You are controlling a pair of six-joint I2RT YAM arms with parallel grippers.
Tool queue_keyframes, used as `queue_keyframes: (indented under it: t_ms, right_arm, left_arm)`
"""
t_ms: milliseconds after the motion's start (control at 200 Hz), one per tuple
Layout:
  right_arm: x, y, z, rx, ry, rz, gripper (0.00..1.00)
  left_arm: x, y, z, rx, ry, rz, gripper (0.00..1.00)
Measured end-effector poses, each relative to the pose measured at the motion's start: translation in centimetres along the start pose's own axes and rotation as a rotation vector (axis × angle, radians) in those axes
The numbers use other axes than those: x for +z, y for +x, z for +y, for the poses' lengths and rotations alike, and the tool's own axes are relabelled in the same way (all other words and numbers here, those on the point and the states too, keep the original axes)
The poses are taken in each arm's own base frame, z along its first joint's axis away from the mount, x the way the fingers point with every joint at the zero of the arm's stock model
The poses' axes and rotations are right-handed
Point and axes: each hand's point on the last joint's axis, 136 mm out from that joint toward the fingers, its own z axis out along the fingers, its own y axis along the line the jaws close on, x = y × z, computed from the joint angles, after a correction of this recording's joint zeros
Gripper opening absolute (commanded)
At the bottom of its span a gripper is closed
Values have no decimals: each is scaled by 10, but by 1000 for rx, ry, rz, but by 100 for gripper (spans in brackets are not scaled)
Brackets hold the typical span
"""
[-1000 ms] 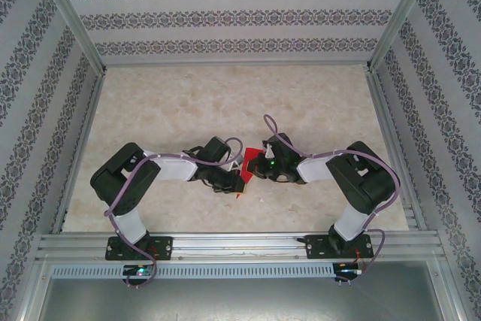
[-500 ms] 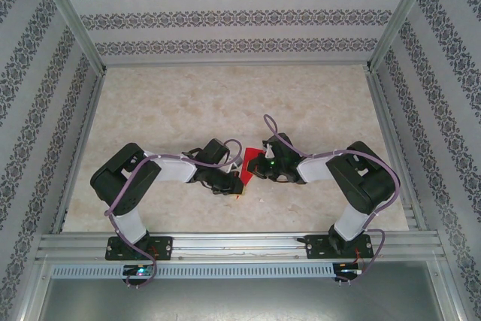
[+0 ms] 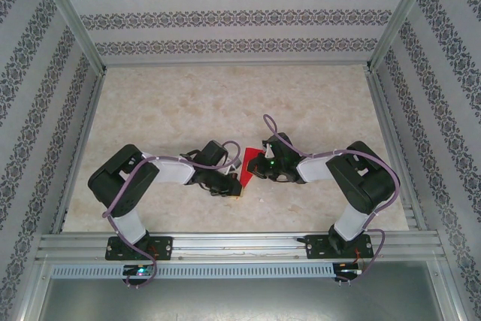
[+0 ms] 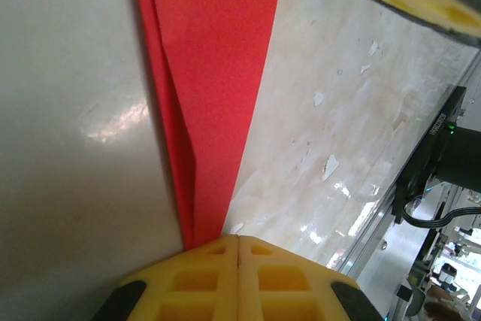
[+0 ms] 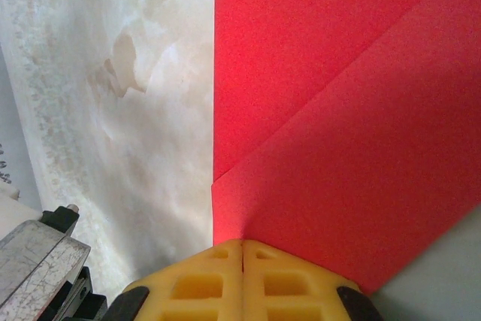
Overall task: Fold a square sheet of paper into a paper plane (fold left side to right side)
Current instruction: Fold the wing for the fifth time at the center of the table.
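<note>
Left gripper [image 4: 237, 244], fully closed, is pressing the narrow tip of the red paper [image 4: 218, 58], probably creasing rather than pinching. The thin matte sheet, folded into tapering layers, is lying toward the near edge of the glossy marbled table [image 4: 68, 186]. Right gripper [image 5: 242, 249], likewise closed, is bearing on the wider end. Next, only the left needs sliding along the fold.

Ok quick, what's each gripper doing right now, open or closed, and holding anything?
Left gripper: closed, tips at the narrow end of the red paper; grip unclear.
Right gripper: closed, tips at the paper's folded edge; grip unclear.
</note>
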Motion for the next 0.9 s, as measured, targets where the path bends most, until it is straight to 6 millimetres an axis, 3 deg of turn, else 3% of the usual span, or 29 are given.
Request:
queue_keyframes:
  t_ms: [475, 695, 899]
  right_arm:
    - [0, 0, 0, 8, 1, 11, 0]
    - [0, 0, 0, 8, 1, 11, 0]
    - [0, 0, 0, 8, 1, 11, 0]
  left_arm:
    - [-15, 21, 2, 18, -8, -3, 5]
    - [-37, 5, -26, 84, 40, -77, 4]
    - [-27, -15, -28, 75, 45, -74, 2]
